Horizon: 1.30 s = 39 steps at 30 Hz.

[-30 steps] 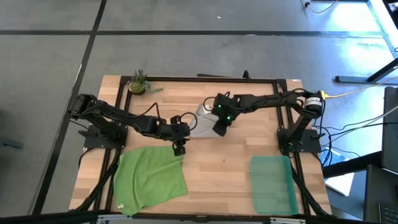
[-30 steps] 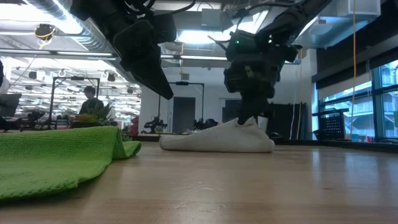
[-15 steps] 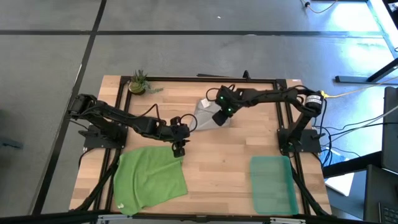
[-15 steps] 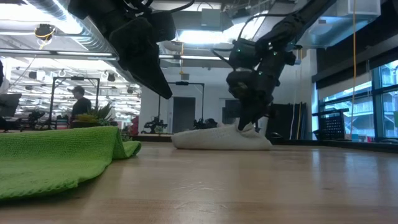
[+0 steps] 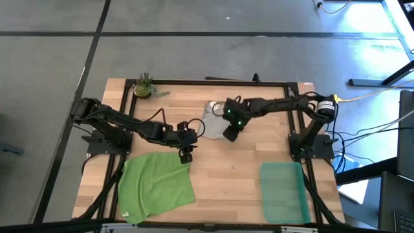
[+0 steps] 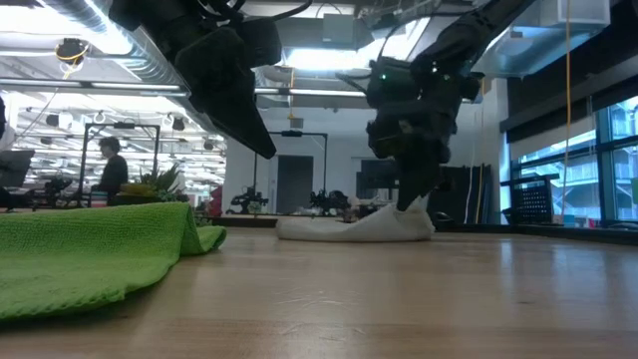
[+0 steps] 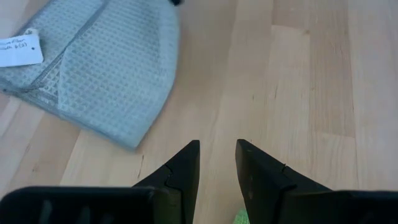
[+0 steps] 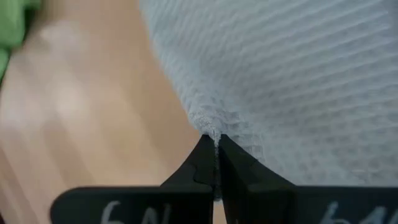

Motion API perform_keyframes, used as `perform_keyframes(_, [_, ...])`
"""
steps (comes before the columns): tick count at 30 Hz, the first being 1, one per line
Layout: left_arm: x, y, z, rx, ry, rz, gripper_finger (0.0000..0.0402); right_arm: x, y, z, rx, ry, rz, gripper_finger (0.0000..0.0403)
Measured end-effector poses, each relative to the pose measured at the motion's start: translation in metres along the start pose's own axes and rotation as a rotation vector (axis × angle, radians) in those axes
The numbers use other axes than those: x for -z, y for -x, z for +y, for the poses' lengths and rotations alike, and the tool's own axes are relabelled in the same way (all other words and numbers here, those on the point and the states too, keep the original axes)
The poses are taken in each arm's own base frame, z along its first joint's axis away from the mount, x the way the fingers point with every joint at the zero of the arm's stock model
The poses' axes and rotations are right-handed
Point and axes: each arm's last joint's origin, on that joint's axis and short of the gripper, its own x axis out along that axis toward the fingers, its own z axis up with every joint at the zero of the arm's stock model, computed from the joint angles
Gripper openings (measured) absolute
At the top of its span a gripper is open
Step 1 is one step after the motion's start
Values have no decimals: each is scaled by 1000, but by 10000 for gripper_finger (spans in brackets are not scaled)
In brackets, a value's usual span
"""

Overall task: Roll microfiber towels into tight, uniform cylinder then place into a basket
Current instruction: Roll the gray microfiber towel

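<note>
Right fingers (image 8: pixel 215 163) pinched on grey towel (image 8: pixel 298 74) edge; left fingers (image 7: pixel 186 163) slightly apart, empty, near green towel (image 5: pixel 155 184); basket (image 5: pixel 283 192) well apart.

Small white tag (image 7: pixel 18 48) at the edge of the light grey waffle-weave microfibre cloth (image 7: pixel 106 68): carries a few lines of dark print, too small to make out. Pale markings (image 8: pixel 134 214) on the dark body of the right wrist's gripper, cut off by the frame edge, not legible as words. No other text, brand, number or sign readable anywhere.
</note>
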Motion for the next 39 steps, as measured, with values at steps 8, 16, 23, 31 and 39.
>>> perform_keyframes(8, [2,2,-9,21,-23,0,99,23,-16,45,-31,53,58,6])
perform_keyframes(16, [5,5,-19,45,-50,-1,99,37,-20,79,-51,89,71,6])
perform_keyframes(23, [6,6,-21,51,-57,-1,99,21,-7,89,15,51,-39,6])
perform_keyframes(31, [6,6,-21,51,-61,-1,99,9,13,80,266,-42,-107,6])
perform_keyframes(39, [7,6,-23,56,-68,0,99,17,9,56,374,-118,-39,6])
